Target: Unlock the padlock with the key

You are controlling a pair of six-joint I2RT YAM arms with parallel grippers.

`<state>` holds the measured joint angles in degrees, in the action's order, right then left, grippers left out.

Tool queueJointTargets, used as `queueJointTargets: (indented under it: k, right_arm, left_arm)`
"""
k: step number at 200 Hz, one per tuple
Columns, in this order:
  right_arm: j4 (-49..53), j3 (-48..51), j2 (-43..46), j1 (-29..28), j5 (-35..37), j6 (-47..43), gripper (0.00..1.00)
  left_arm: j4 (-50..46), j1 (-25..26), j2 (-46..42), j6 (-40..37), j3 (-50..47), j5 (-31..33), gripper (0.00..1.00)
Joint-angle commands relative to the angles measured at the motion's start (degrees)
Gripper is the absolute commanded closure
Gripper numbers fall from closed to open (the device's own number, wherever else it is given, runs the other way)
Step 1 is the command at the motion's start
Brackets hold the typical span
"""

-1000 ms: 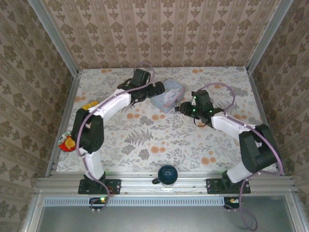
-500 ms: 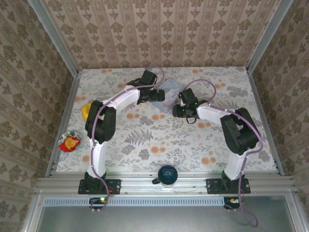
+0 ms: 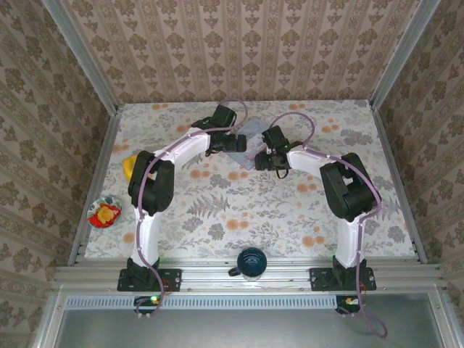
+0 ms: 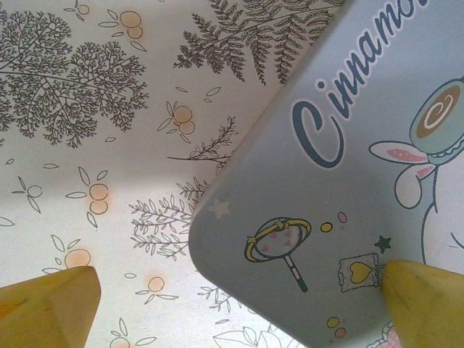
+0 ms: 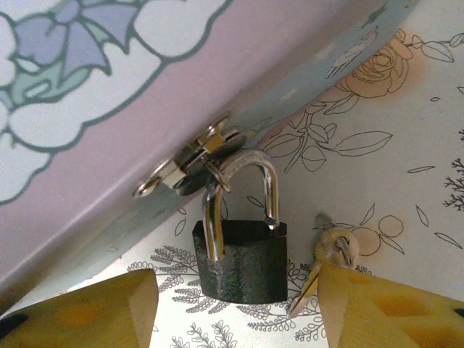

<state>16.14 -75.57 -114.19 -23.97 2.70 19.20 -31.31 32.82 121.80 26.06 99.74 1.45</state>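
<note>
Right wrist view: the padlock (image 5: 241, 261) was hooked through the clasp (image 5: 192, 156) of the tin (image 5: 109, 109), its long axis pointing straight at my spread right hand (image 5: 235, 275); the key (image 5: 331, 249) lay just beside the padlock.

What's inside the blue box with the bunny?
You cannot see inside: the tin is shut, so whatever it holds is covered. Outside, the padlock hangs from the tin's clasp, with a key just beside it.
</note>
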Motion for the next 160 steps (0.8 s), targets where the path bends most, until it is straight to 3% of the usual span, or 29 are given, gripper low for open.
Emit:
queueJointTargets:
  k: [1, 93, 126, 160]
  right_arm:
    - [2.7, -2.7, -2.7, -0.6, 2.0, -1.9, 0.39]
    - [2.6, -4.6, -6.6, -0.6, 1.9, -2.8, 0.52]
    - [1.6, -3.0, -5.5, -0.1, 1.7, -1.1, 0.78]
    - [-0.3, -1.3, -3.6, 0.4, -0.9, 2.6, 0.79]
  left_arm:
    - [-2.5, 0.1, 1.2, -0.9, 0.8, 1.2, 0.0]
    - [-2.7, 0.1, 1.3, -0.3, 0.5, 1.4, 0.0]
    - [-2.5, 0.2, 0.7, -0.2, -0.3, 2.1, 0.0]
    - [-2.2, 0.4, 0.3, -0.1, -1.5, 2.3, 0.0]
